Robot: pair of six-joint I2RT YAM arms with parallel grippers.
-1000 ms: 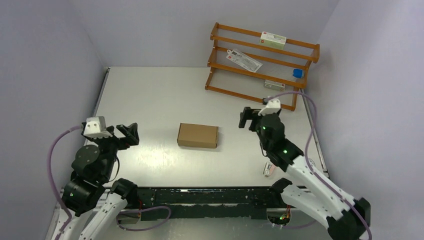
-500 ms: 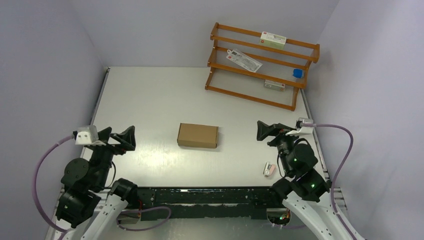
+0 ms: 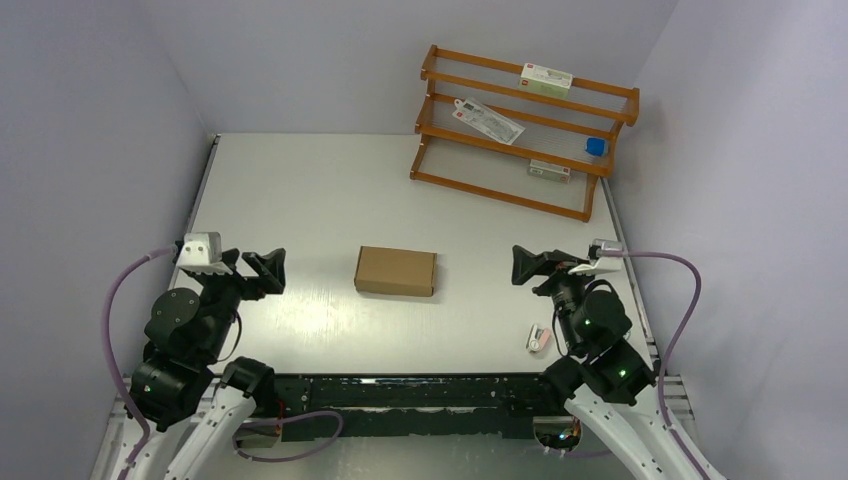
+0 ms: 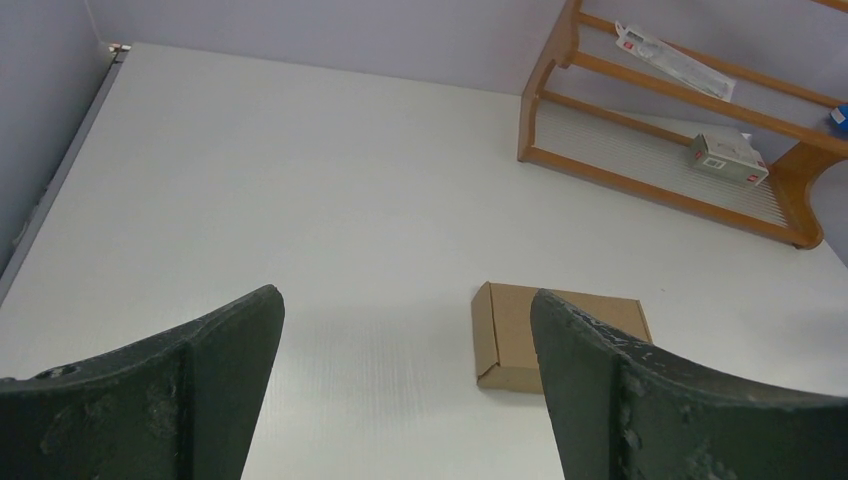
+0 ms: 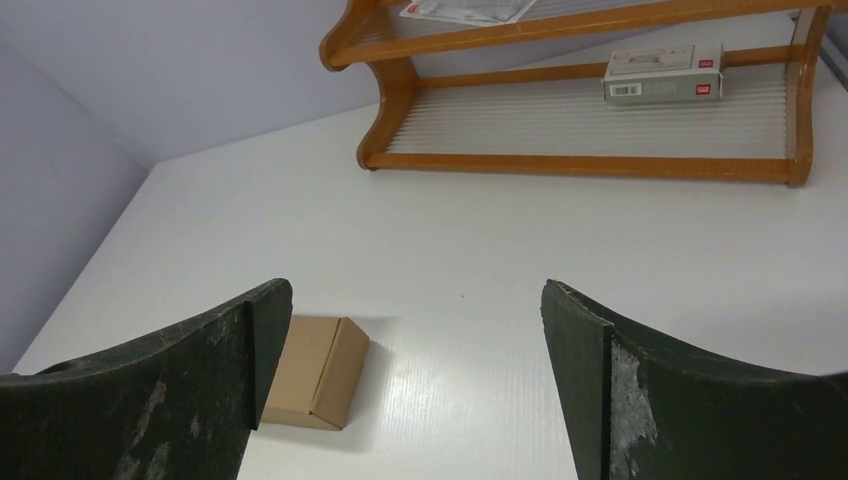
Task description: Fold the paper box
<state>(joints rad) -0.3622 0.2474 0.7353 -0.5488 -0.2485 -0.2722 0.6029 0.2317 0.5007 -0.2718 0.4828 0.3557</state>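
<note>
The paper box point(image 3: 395, 271) looks fully folded and closed. My left gripper point(image 3: 265, 272) and right gripper point(image 3: 526, 265) flank it, open and empty.

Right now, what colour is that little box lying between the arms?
Plain brown paper box, clearest in the top view.

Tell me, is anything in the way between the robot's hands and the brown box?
No, nothing visible. The paper box lies alone between the open left hand and open right hand; the small pink thing sits aside, near the right arm.
</note>
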